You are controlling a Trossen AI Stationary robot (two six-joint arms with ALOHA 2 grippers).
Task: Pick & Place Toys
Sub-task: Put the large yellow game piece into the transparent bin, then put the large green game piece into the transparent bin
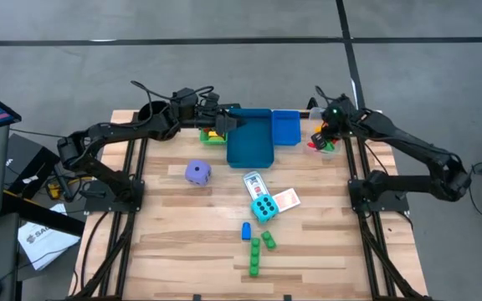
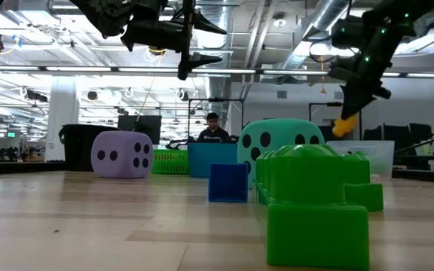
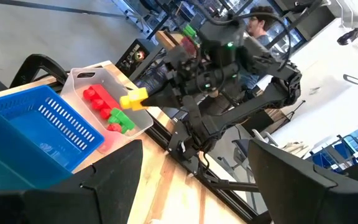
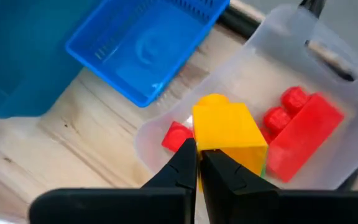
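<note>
One yellow brick (image 4: 229, 127) pinched by right end effector (image 4: 197, 163), studs down, over clear bin (image 4: 278, 56).

The right arm reaches from its base at the table's right side toward the far right corner, its elbow bent and its wrist angled downward. The right gripper (image 4: 197, 163) hangs raised above the table with its two dark fingers pinched tight on the upper edge of a small yellow plastic brick (image 4: 229, 132). The left arm stretches from the left side along the far edge toward the middle. The left gripper (image 2: 200, 44) is held high, its jaws spread apart and holding nothing.
</note>
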